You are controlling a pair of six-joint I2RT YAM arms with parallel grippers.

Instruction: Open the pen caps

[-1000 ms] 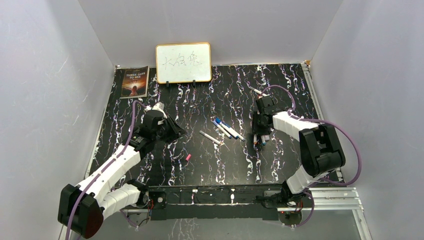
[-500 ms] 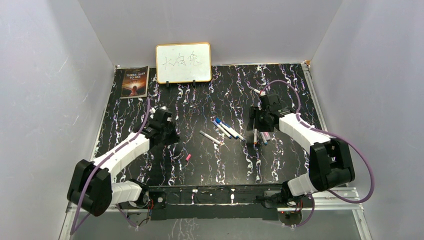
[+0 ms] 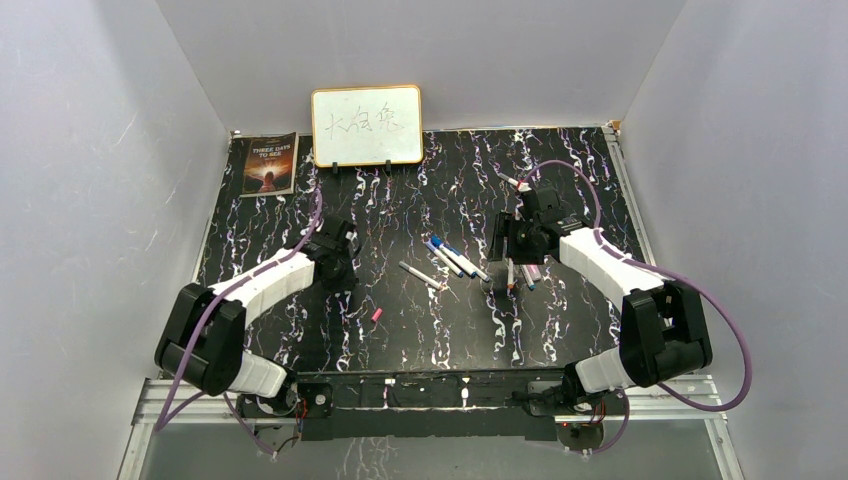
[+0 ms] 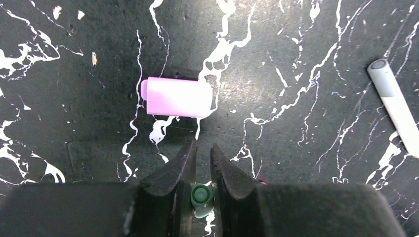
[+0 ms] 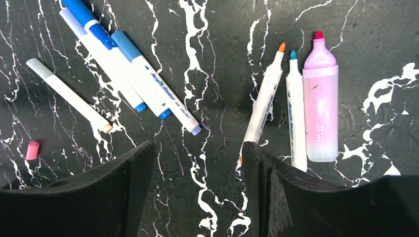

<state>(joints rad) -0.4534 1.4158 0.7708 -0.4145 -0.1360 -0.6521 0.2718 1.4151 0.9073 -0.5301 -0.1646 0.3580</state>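
My left gripper (image 4: 203, 148) points down at the table, its jaws nearly closed on a small green pen cap (image 4: 201, 194) held deep between them. A pale pink cap (image 4: 177, 97) lies on the table just beyond its fingertips. My right gripper (image 5: 197, 145) is open and empty above the table. Left of it lie three blue-capped pens (image 5: 129, 74) and a white pen (image 5: 69, 96). To its right lie an orange-tipped pen (image 5: 264, 103), a teal-tipped pen (image 5: 295, 113) and the thick pink marker (image 5: 320, 103), all uncapped. The pink cap (image 3: 377, 314) lies near the front of the table, left of the middle.
A small whiteboard (image 3: 366, 125) stands at the back and a book (image 3: 269, 164) lies at the back left. One more pen (image 3: 513, 182) lies behind the right arm. Grey walls close in the black marbled table (image 3: 420, 340) on three sides.
My left arm has swung in and turned its gripper down toward the table near the pale pink cap. My right gripper has shifted slightly back over the uncapped pens.
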